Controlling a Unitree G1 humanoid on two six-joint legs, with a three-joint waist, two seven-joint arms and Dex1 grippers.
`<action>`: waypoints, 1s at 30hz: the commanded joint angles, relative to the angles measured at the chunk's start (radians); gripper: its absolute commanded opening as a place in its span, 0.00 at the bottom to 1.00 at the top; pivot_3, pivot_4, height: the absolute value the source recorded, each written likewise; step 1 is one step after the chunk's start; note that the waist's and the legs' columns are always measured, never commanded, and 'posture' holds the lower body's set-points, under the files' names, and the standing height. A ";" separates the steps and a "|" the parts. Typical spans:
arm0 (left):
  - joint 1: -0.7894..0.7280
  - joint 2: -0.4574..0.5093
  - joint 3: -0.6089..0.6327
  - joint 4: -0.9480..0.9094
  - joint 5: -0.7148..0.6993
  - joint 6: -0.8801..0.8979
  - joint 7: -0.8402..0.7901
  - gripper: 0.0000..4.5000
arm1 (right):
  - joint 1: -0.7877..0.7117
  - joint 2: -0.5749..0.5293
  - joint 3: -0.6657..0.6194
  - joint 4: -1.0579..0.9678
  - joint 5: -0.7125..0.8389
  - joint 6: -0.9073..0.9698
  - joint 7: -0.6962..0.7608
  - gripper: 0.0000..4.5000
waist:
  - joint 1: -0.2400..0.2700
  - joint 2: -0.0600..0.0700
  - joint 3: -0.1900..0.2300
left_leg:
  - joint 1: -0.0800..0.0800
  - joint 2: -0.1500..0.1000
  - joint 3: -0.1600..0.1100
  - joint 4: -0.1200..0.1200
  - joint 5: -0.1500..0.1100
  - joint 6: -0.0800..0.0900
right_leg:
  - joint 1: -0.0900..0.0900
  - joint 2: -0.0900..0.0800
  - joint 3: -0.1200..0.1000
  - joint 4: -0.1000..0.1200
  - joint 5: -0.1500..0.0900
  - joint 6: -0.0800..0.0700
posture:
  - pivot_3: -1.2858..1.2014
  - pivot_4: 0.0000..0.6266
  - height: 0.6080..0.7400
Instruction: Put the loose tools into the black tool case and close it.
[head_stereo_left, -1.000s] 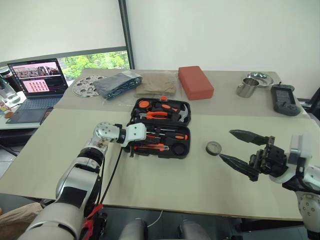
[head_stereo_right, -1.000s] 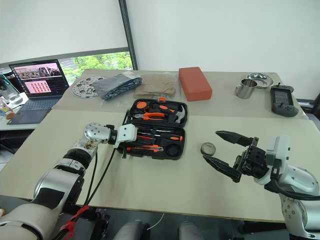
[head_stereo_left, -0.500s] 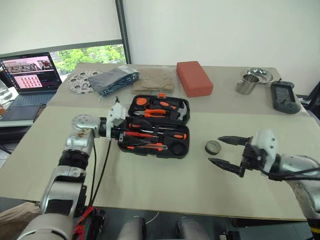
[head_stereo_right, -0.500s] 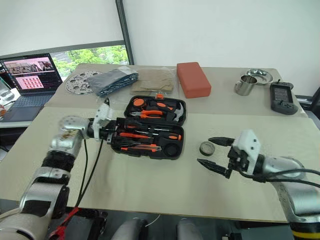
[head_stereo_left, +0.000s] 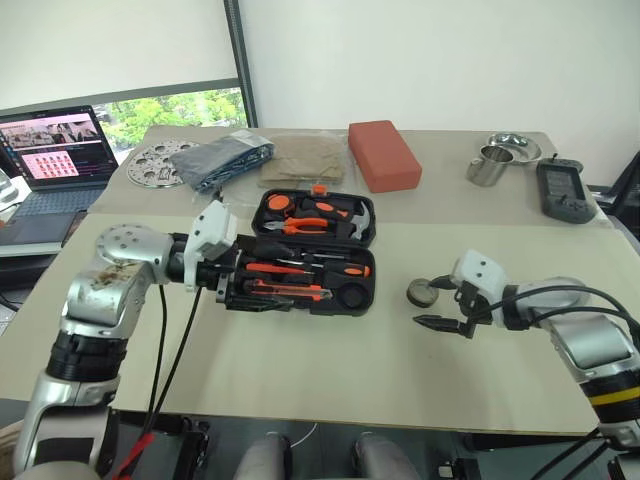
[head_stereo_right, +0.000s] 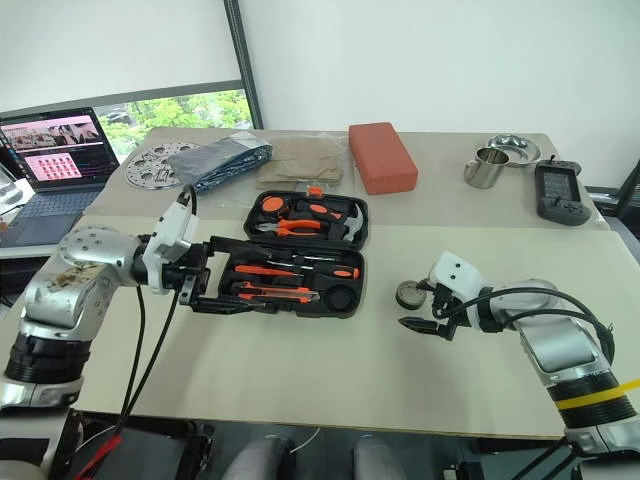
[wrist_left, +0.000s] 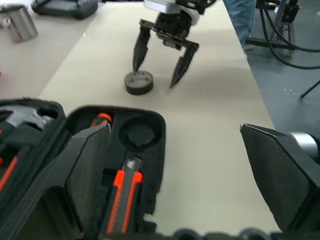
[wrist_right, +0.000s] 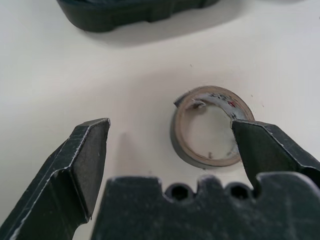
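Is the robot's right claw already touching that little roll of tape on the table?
Cannot tell. In the right wrist view the right gripper is open, and one finger overlaps the tape roll edge, with no visible gap or clear contact.

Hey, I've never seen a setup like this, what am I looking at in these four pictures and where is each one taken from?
This is a two-armed robot at a table. Two pictures come from cameras in its head, looking down over its arms; the other two come from a camera on each wrist. On the table lies an open black tool case with orange-handled tools in it, and a small tape roll beside it. The left end effector is open at the case's near left edge. The right end effector is open beside the roll. Neither holds anything. Farther back sit a laptop, a red block and a metal cup.
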 joint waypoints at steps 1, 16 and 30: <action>0.032 0.040 0.034 -0.076 -0.026 0.018 0.028 1.00 | -0.032 0.013 0.011 0.005 -0.016 -0.024 0.027 0.83 | 0.000 0.000 0.000 | 0.000 0.000 0.000 0.000 0.000 0.000 | 0.000 0.000 0.000 0.000 0.000 0.000 | 0.52 0.24 1.00; 0.091 0.061 0.041 -0.139 -0.083 0.025 0.087 1.00 | -0.089 0.036 0.024 0.046 -0.056 -0.054 0.065 0.01 | 0.000 0.000 0.000 | 0.000 0.000 0.000 0.000 0.000 0.000 | 0.000 0.000 0.000 -0.001 0.000 0.000 | 0.52 0.24 1.00; 0.237 0.117 0.146 -0.185 -0.106 0.033 0.173 1.00 | -0.266 0.193 0.118 -0.190 -0.003 0.111 0.087 0.01 | 0.000 0.000 0.002 | 0.002 0.002 0.000 -0.003 0.000 0.000 | -0.001 -0.001 -0.001 0.000 0.000 -0.001 | 0.52 0.24 1.00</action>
